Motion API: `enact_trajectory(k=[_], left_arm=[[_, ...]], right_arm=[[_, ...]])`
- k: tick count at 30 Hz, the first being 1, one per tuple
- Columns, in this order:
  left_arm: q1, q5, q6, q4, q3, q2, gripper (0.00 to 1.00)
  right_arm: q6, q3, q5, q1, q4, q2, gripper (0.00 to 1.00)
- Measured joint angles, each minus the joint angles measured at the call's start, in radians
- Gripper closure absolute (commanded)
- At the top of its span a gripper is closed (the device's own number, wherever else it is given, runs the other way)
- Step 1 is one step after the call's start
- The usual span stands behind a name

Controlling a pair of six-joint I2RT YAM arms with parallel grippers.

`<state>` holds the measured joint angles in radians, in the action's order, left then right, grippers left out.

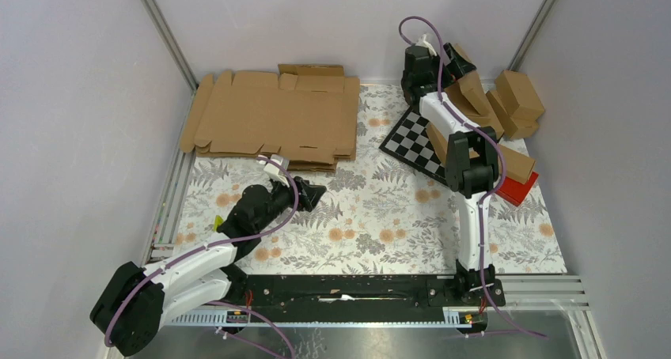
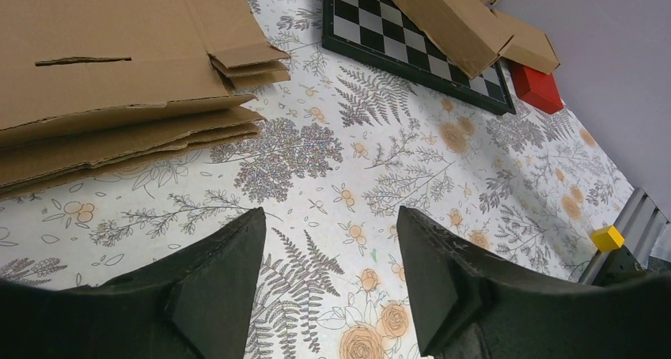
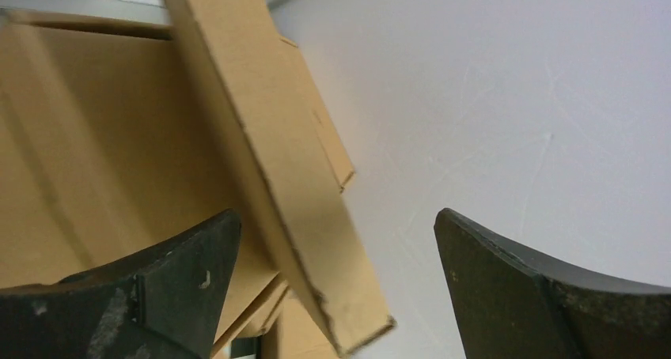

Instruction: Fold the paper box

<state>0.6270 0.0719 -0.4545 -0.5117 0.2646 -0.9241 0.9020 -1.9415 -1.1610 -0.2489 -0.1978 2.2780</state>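
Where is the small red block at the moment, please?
In the top view, the red block lies on the right side, just past the chequered board's right end, beside a folded brown carton.

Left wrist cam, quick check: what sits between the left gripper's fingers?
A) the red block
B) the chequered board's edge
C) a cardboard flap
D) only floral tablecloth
D: in the left wrist view the left gripper stands open with only the floral tablecloth showing in the gap. The stack of flat paper box blanks lies beyond its fingertips, untouched.
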Motion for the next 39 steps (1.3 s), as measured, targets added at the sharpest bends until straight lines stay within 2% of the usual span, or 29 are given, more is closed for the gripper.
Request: enact_trajectory(k=[2, 5, 8, 10, 12, 13, 14, 18, 22, 26, 31, 36, 39], left_arm=[[0.0, -0.005, 0.003, -0.003, -0.001, 0.001, 0.33], [0.0, -0.006, 0.01, -0.003, -0.002, 0.001, 0.32], [0.0, -0.01, 0.015, -0.002, -0.003, 0.001, 0.31], [0.001, -0.014, 0.02, -0.002, -0.003, 0.001, 0.3], [0.001, -0.018, 0.025, -0.001, -0.004, 0.001, 0.22], [0.001, -0.02, 0.029, 0.001, -0.004, 0.001, 0.1], [0.001, -0.024, 0.034, 0.002, -0.004, 0.001, 0.02], [0.002, -0.043, 0.046, 0.006, -0.004, 0.003, 0.01], [0.002, -0.092, 0.066, 0.024, -0.004, 0.025, 0.01], [0.004, -0.191, 0.098, 0.043, -0.007, 0.051, 0.01], [0.003, -0.365, 0.164, 0.026, -0.058, 0.143, 0.01], [-0.018, -0.559, 0.302, -0.195, -0.193, 0.172, 0.01], [-0.081, -0.62, 0.398, -0.315, -0.237, 0.092, 0.01]], right_arm=[[-0.092, -0.004, 0.031, -0.02, 0.086, -0.008, 0.0], [-0.315, -0.006, 0.154, -0.079, 0.28, -0.063, 0.01], [-0.501, 0.085, 0.295, -0.142, 0.375, -0.206, 0.0], [-0.593, 0.208, 0.381, -0.172, 0.394, -0.35, 0.0], [-0.671, 0.377, 0.47, -0.18, 0.371, -0.536, 0.0], [-0.692, 0.438, 0.489, -0.177, 0.359, -0.603, 0.01], [-0.71, 0.51, 0.513, -0.172, 0.323, -0.67, 0.01], [-0.779, 0.926, 0.597, -0.146, 0.132, -0.988, 0.0], [-0.876, 1.337, 0.665, -0.114, -0.06, -1.194, 0.0], [-0.904, 1.594, 0.67, -0.097, -0.172, -1.238, 0.0], [-0.83, 1.746, 0.686, -0.059, -0.339, -1.231, 0.0], [-0.813, 1.796, 0.69, 0.022, -0.566, -1.105, 0.0], [-0.808, 1.815, 0.677, 0.038, -0.738, -1.001, 0.0]])
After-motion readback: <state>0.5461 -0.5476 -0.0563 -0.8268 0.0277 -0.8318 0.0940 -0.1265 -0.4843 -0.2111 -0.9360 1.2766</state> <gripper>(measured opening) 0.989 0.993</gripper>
